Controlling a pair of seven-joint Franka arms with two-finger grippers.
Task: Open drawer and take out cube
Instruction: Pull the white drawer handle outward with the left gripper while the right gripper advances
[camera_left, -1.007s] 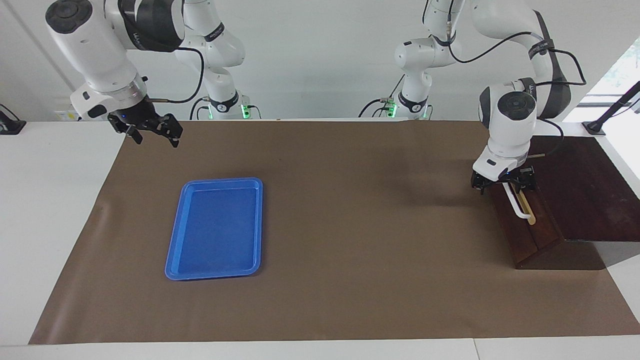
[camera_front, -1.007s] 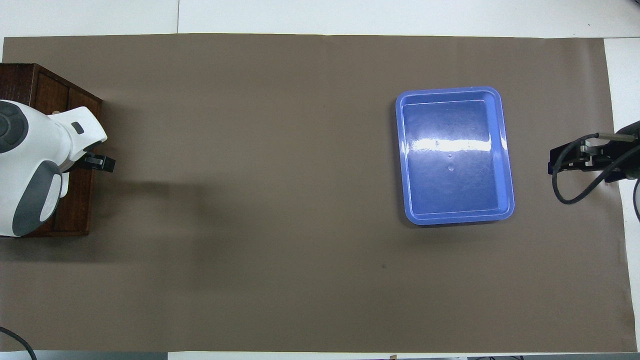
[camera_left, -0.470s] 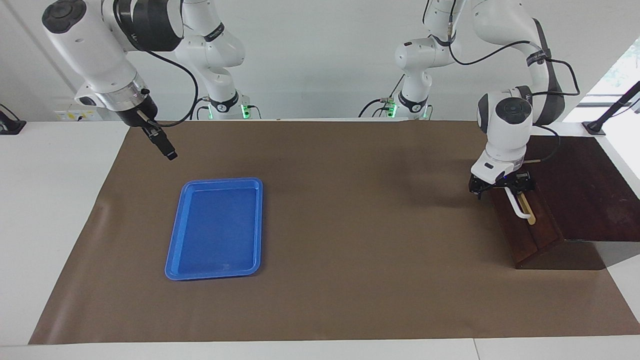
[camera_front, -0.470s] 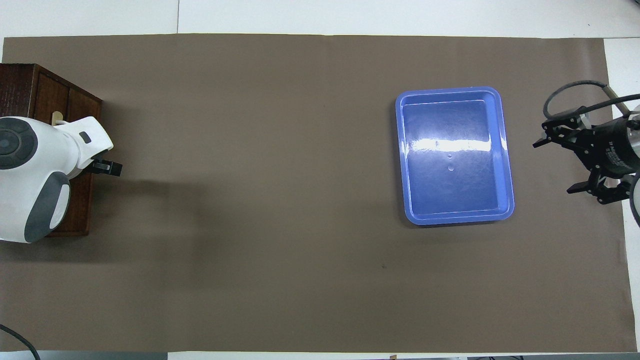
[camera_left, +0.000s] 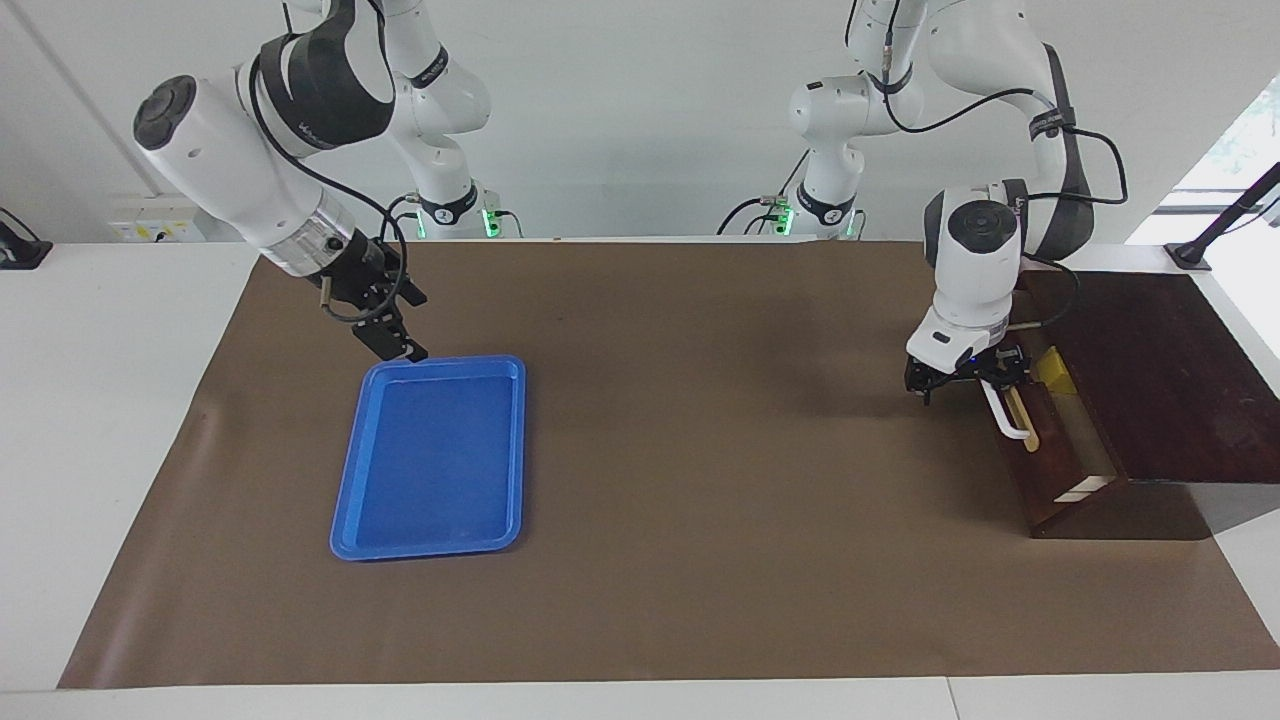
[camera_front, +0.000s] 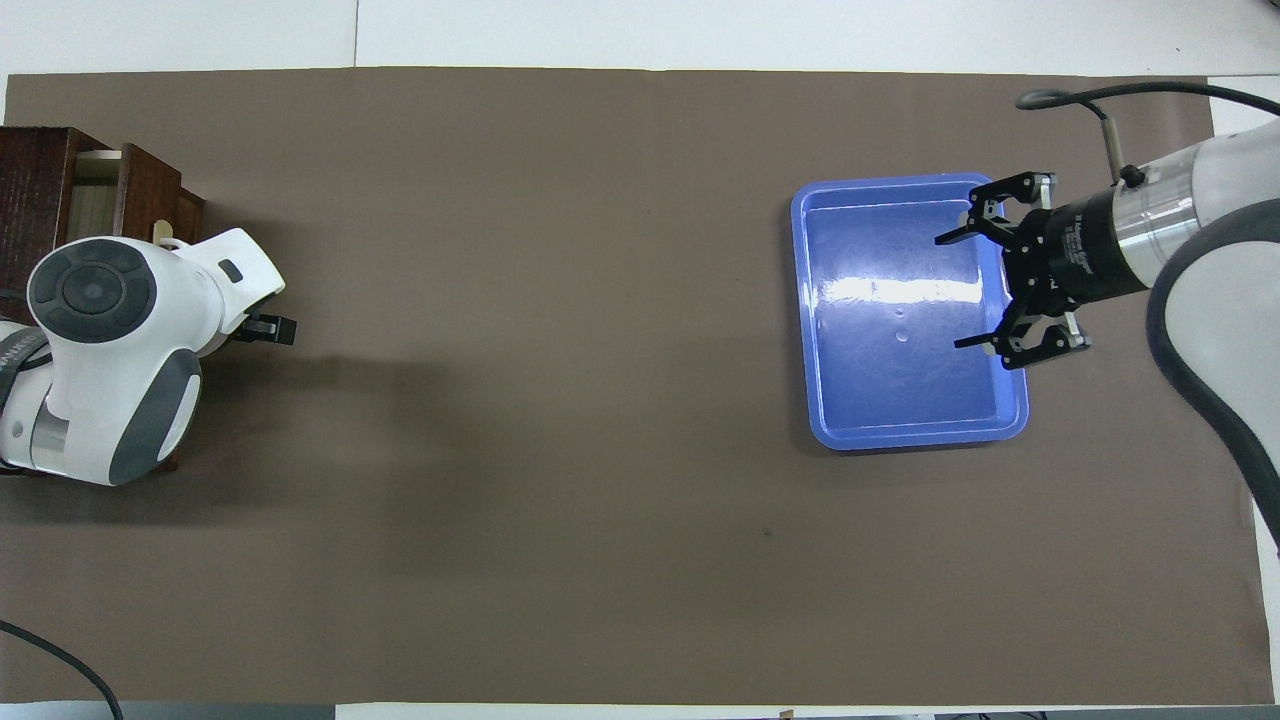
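The left gripper (camera_left: 965, 385), jaws spread wide around the drawer's white handle (camera_left: 1006, 412), has pulled the drawer (camera_left: 1050, 455) partly out. That exposes the yellow cube (camera_left: 1053, 369) inside, at the handle's two o'clock. The right gripper (camera_left: 385, 325), released, has swung over the blue tray (camera_left: 430, 455)'s three-o'clock rim in the overhead view, presumably readying for the cube.

— What is sitting on the tabletop (camera_left: 120, 420)?

— A brown mat (camera_left: 700, 520) is covering most of it, with white showing along the edges.

— And on the mat?

— A blue tray (camera_left: 430, 455) is lying flat toward the right arm's end. A dark wooden box (camera_left: 1150, 400) is standing at the left arm's end, reaching past the mat's edge, its drawer (camera_left: 1050, 450) sticking out partway.
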